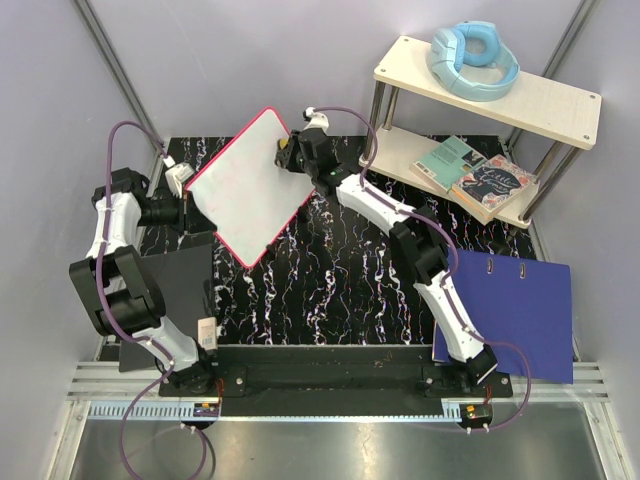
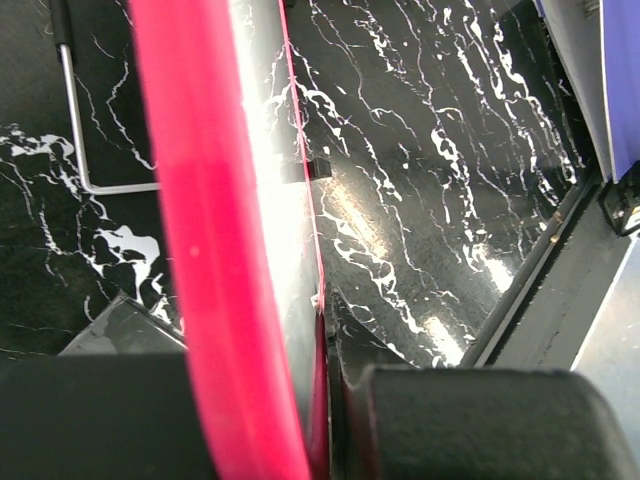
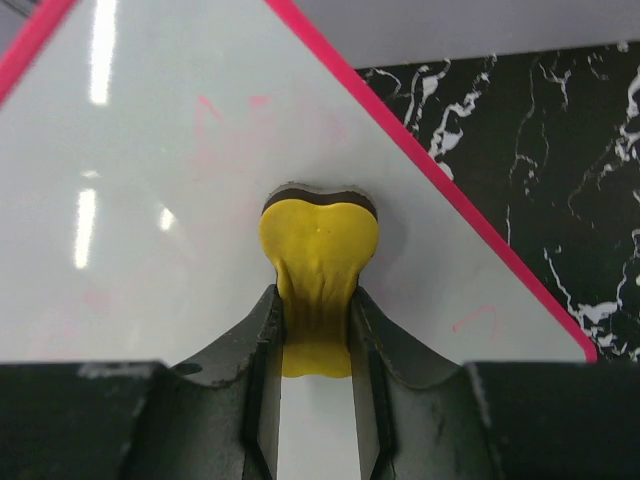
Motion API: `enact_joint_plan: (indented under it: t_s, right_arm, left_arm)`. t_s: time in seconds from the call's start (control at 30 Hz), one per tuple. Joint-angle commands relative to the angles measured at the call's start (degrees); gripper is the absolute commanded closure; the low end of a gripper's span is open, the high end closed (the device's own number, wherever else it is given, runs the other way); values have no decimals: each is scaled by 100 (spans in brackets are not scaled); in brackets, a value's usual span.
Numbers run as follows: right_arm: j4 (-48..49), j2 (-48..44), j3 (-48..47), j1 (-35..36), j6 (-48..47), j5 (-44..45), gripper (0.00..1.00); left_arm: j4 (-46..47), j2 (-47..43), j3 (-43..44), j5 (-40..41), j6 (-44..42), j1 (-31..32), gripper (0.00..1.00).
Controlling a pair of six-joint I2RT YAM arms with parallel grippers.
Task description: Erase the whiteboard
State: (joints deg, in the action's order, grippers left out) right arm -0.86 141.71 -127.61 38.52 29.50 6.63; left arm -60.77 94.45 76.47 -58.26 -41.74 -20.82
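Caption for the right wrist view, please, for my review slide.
Right claw pinches a yellow eraser against the pink-rimmed whiteboard, faint pink traces on its surface.

Left arm [image 1: 105, 225], right arm [image 1: 375, 205], white shells, black joints, purple cables [image 1: 130, 123] (one looping along each), dark grey right gripper [image 3: 315, 300]

The whiteboard [image 1: 250, 185] is smooth and glossy, its red rim shiny too. The yellow eraser [image 3: 318, 255] is soft, perhaps foam, and creased. The table [image 1: 340, 290] is glossy black with marble veining. The shelf [image 1: 555, 105] is pale matt wood on polished metal legs.
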Motion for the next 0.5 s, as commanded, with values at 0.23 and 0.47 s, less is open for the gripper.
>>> enact_joint_plan:
  t_s: [0.23, 0.47]
  right_arm:
    - [-585, 428, 957, 77, 1041, 295, 100]
    - [868, -55, 1187, 146, 857, -399, 100]
  left_arm:
    - [171, -147, -97, 1370, -1240, 271, 100]
    - [153, -182, -123, 1405, -1276, 289, 100]
